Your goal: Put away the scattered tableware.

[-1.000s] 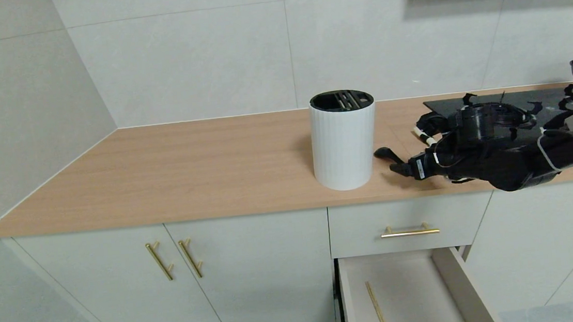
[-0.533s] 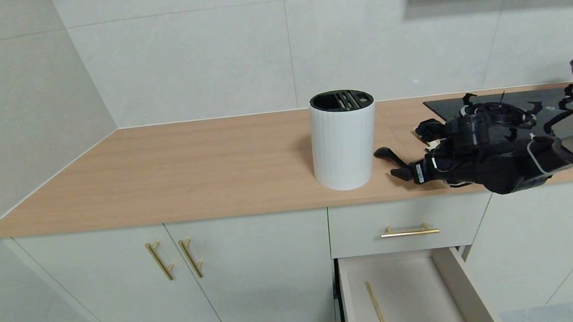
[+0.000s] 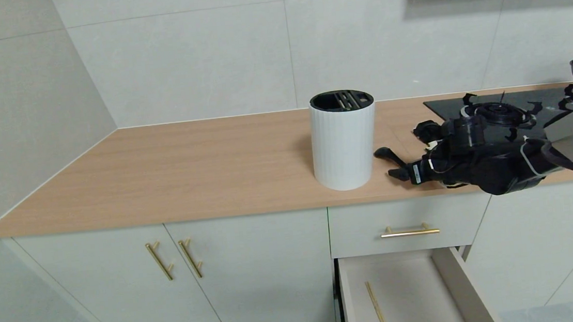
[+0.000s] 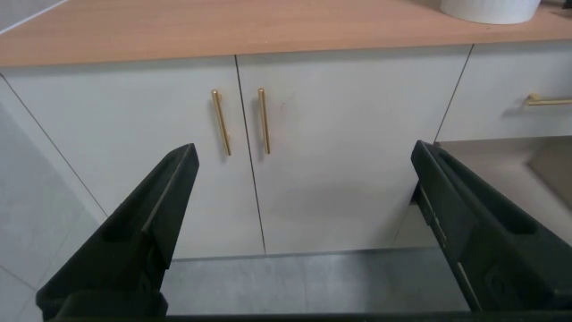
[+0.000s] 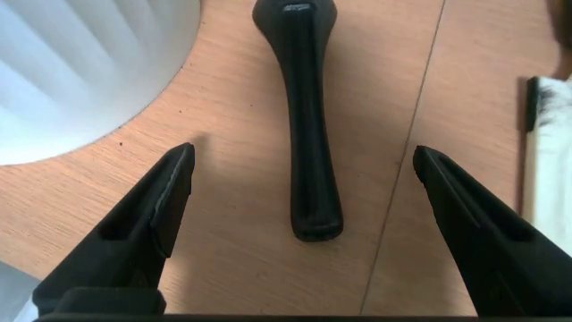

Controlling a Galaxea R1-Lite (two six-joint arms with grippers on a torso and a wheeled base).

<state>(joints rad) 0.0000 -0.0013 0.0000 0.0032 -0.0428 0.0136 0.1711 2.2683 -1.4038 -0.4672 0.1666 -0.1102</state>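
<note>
L gripper (image 4: 304,156) hangs low by the cabinet doors (image 4: 340,179), fingers spread wide, nothing in them, well out of this. Mid-counter the white holder (image 3: 344,145) stands upright. Just right of it the black utensil (image 3: 389,156) lies flat on the countertop (image 3: 188,164), prob. a spoon or ladle, but the head end is cropped so can't say. R gripper (image 5: 304,154) is the near one: jaws wide, empty, straddling the handle w/o touching, its long axis running straight away from the wrist. I'd drop and pinch.
</note>
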